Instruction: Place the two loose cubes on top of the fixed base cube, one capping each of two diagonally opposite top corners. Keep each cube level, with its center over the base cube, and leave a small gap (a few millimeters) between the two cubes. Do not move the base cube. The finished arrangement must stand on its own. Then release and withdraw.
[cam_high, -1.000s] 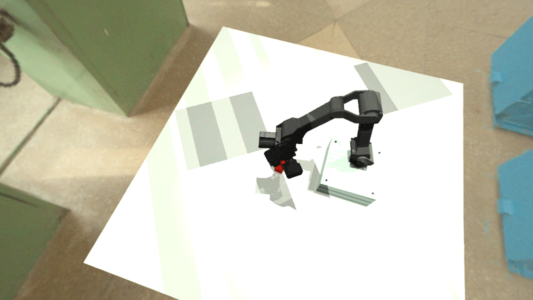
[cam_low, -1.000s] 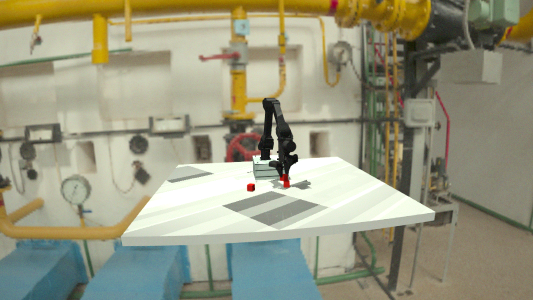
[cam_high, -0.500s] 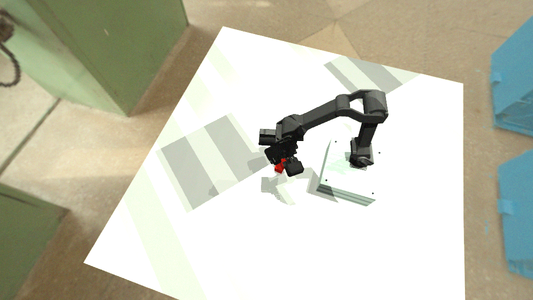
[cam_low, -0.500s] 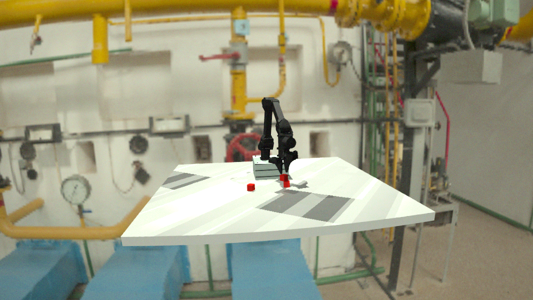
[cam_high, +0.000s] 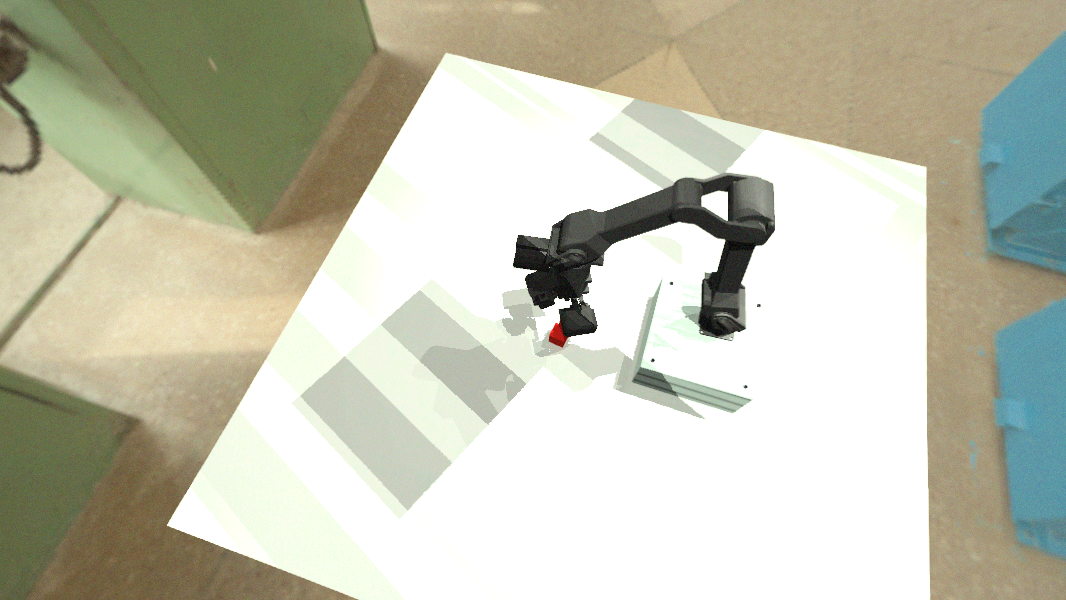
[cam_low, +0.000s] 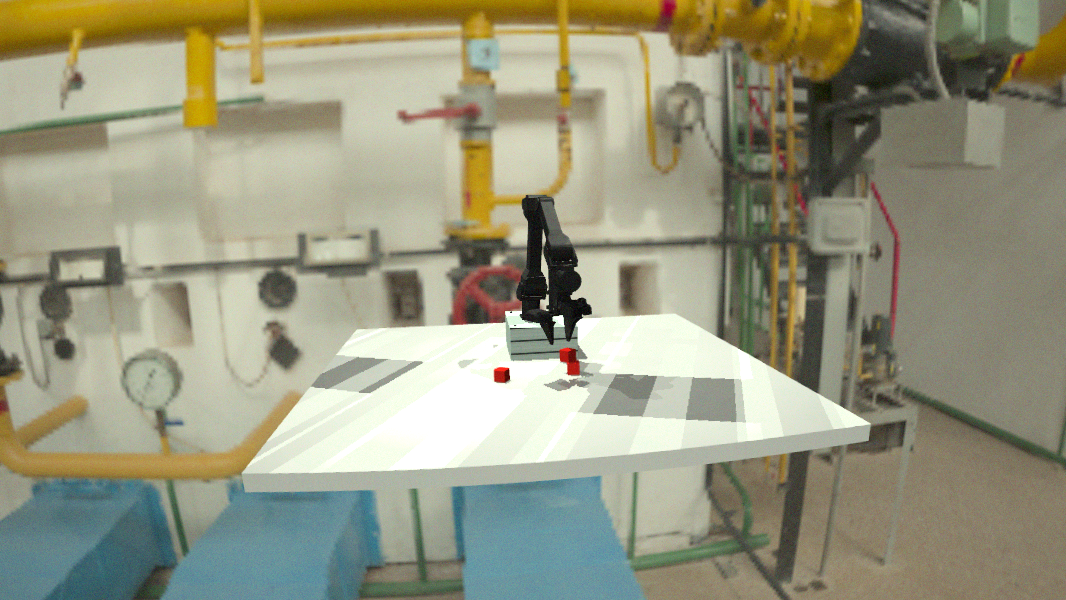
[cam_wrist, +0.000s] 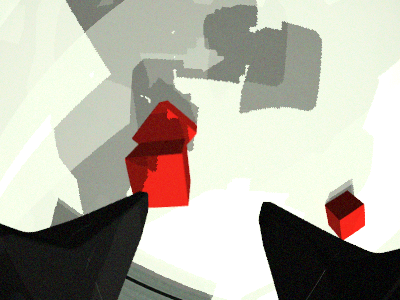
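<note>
The red base cube (cam_low: 572, 368) (cam_wrist: 162, 122) stands on the table. A red loose cube (cam_low: 567, 355) (cam_wrist: 167, 180) sits on top of it, shifted to one side and overhanging; it looks about level. The other loose cube (cam_low: 501, 374) (cam_wrist: 345, 215) lies apart on the table, to the left in the exterior view. My gripper (cam_low: 560, 341) (cam_wrist: 205, 206) is open and empty just above the upper cube; its left fingertip in the wrist view is close to that cube, and I cannot tell whether they touch. The top view shows only a bit of red beside the fingers, the rest hidden.
The arm's pale green mounting block (cam_high: 690, 391) (cam_low: 542, 344) stands behind the cubes in the exterior view. The white table (cam_high: 596, 514) (cam_low: 417, 447) has striped shadows across it. Its edges show in the top and exterior views.
</note>
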